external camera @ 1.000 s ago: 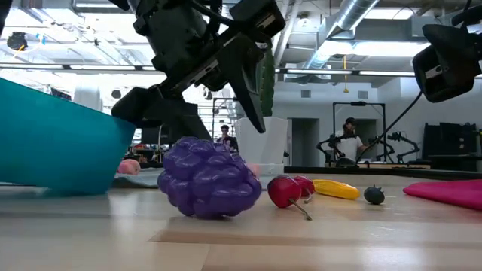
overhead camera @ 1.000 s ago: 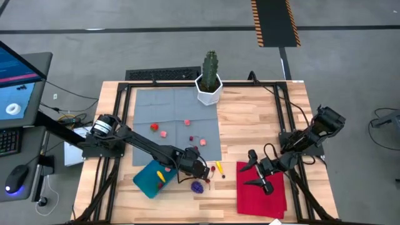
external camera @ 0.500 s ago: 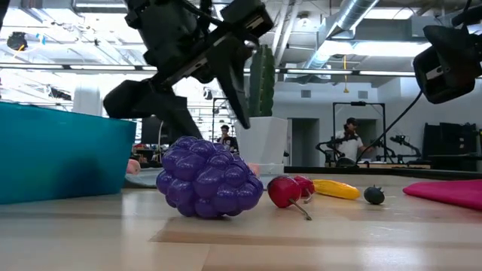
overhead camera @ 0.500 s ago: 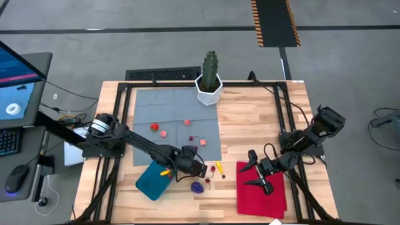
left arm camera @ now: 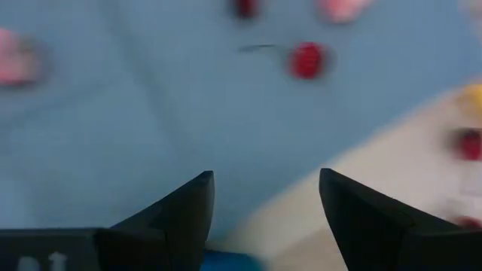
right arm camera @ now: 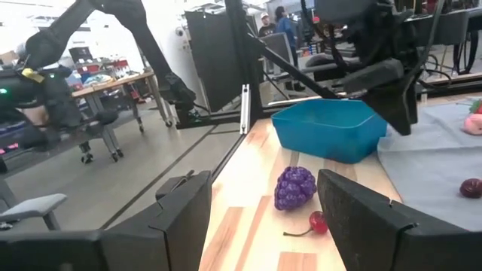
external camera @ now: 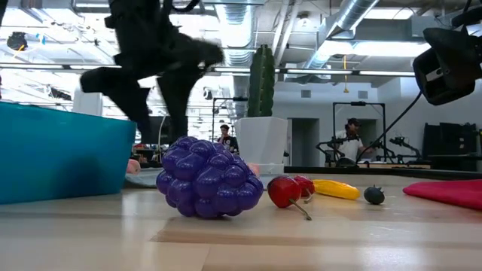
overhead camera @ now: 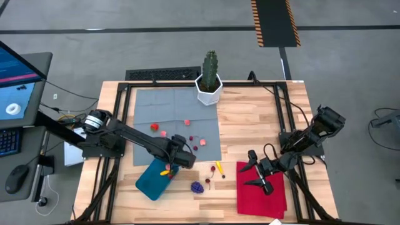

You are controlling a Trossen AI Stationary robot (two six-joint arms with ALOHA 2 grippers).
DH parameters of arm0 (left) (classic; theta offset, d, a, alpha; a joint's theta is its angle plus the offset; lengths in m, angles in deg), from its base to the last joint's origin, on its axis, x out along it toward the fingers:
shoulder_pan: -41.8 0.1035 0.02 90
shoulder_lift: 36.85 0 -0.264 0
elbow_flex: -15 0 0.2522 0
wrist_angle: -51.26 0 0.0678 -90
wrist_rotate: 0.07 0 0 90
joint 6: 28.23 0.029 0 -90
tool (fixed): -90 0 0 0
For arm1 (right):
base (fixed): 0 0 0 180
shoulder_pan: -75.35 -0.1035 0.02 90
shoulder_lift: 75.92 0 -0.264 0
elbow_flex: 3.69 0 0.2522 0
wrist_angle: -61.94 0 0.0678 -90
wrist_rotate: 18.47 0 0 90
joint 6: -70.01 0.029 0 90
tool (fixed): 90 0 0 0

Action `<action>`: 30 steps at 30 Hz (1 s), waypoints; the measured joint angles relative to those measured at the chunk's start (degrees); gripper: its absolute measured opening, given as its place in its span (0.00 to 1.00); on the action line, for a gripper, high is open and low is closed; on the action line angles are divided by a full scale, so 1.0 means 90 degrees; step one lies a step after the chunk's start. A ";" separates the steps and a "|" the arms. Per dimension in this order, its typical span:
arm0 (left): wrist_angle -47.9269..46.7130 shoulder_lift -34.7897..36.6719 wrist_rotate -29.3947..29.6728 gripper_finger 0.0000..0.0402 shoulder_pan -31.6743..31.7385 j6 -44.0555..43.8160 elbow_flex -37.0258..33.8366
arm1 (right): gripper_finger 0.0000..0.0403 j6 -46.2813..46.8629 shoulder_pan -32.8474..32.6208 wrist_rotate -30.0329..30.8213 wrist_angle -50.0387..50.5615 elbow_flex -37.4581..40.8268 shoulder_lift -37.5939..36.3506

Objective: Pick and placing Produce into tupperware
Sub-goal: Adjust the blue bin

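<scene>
The teal tupperware [overhead camera: 149, 181] sits flat on the wood near the table's near edge, with a small yellow piece [overhead camera: 165, 172] inside it. My left gripper [overhead camera: 180, 157] hovers open above its far right corner, at the grey mat's edge, holding nothing [left arm camera: 263, 181]. The purple grape bunch [overhead camera: 197, 186] [external camera: 209, 177] lies on the wood right of the tupperware, beside red cherries [external camera: 288, 190] and a yellow piece [overhead camera: 219, 167]. More red, pink and dark produce lies on the mat [overhead camera: 164, 132]. My right gripper [overhead camera: 249, 170] waits open above the red cloth.
A green cactus in a white pot [overhead camera: 209, 78] stands at the grey mat's [overhead camera: 156, 106] far right corner. The red cloth [overhead camera: 262, 195] lies near the table's right near corner. Bare wood lies between the mat and the cloth. People stand in the room behind.
My left gripper has risen and moved from beside the grape bunch toward the table's far left, to above the tupperware's far right corner. The tupperware, tilted a second ago, has dropped back flat on the table. The grape bunch has stayed put.
</scene>
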 joint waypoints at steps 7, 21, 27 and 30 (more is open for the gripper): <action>-0.1291 0.0000 0.0114 0.57 0.0193 -0.0055 0.0000 | 0.66 0.0046 -0.0002 -0.0008 0.0017 0.0000 0.0000; -0.2376 0.0000 -0.1243 0.57 0.0010 -0.0624 -0.0035 | 0.66 0.0049 -0.0131 0.0004 0.0036 0.0000 0.0000; -0.2977 0.0000 -0.1623 0.57 -0.0170 -0.0778 -0.0034 | 0.66 0.0049 -0.0121 0.0005 0.0034 0.0000 0.0000; -0.3719 0.0000 -0.1672 0.57 -0.0252 -0.0986 -0.0034 | 0.66 0.0049 -0.0124 0.0007 0.0035 0.0000 0.0000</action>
